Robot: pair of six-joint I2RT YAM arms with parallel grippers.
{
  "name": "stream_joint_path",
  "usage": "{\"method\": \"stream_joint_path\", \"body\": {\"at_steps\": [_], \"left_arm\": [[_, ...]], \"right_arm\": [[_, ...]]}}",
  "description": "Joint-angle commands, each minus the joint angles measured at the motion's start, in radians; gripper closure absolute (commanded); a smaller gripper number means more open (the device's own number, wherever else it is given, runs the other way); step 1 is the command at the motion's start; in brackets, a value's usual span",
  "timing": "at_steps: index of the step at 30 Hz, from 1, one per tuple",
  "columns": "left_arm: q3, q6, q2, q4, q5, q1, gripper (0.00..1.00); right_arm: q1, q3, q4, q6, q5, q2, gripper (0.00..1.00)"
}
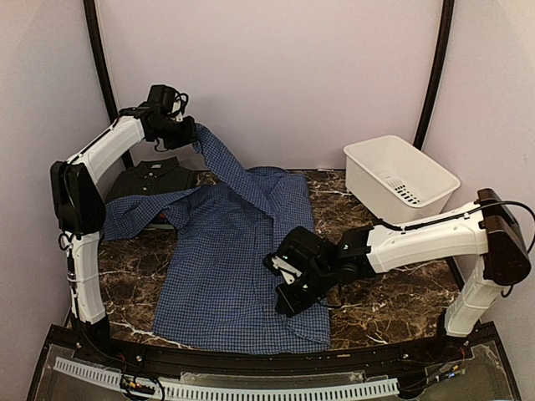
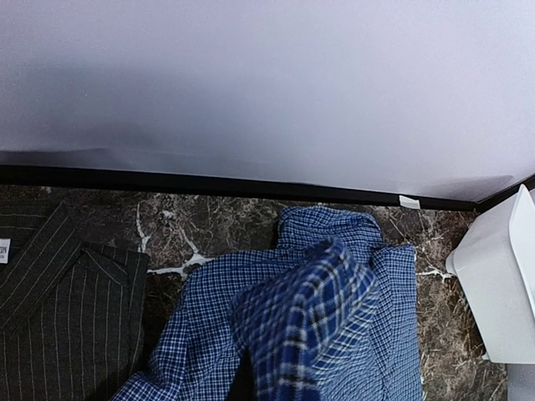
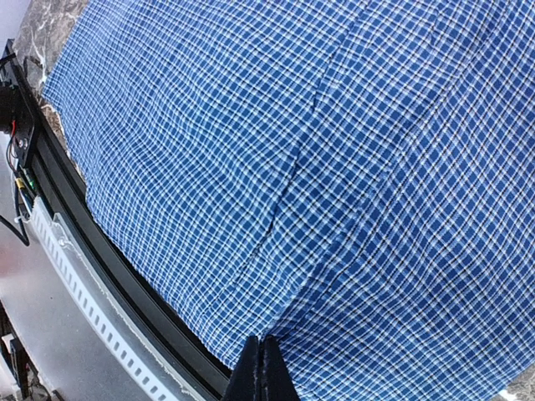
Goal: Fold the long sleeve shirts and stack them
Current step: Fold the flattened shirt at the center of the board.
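Top external view: blue shirt (image 1: 221, 267) lies spread left of the basket (image 1: 368, 180), dark shirt (image 1: 155, 177) farther left, left gripper (image 1: 188, 134) clamped on its raised sleeve, right gripper (image 1: 286, 294) at its folded-in flap.

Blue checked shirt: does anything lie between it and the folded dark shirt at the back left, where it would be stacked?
Nothing visible does. One sleeve of the blue shirt already reaches the near edge of the dark shirt, and the white basket stands off on the opposite side.
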Motion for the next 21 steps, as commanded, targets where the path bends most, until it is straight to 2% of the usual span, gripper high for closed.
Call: {"method": "stream_joint_path", "body": {"at_steps": [1, 12, 18, 21], "left_arm": [[0.016, 0.020, -0.060, 0.008, -0.012, 0.006, 1.00], [-0.042, 0.019, -0.061, 0.014, 0.032, 0.007, 1.00], [-0.086, 0.024, -0.071, 0.036, 0.099, 0.004, 1.00], [-0.126, 0.031, -0.080, 0.049, 0.138, -0.001, 1.00]], "right_arm": [[-0.004, 0.030, 0.036, -0.017, -0.022, 0.015, 1.00], [-0.004, 0.013, 0.062, -0.015, -0.053, 0.043, 0.98], [-0.030, 0.048, 0.051, -0.032, -0.034, 0.020, 0.56], [-0.071, 0.063, 0.052, -0.043, -0.031, -0.009, 0.49]]}}
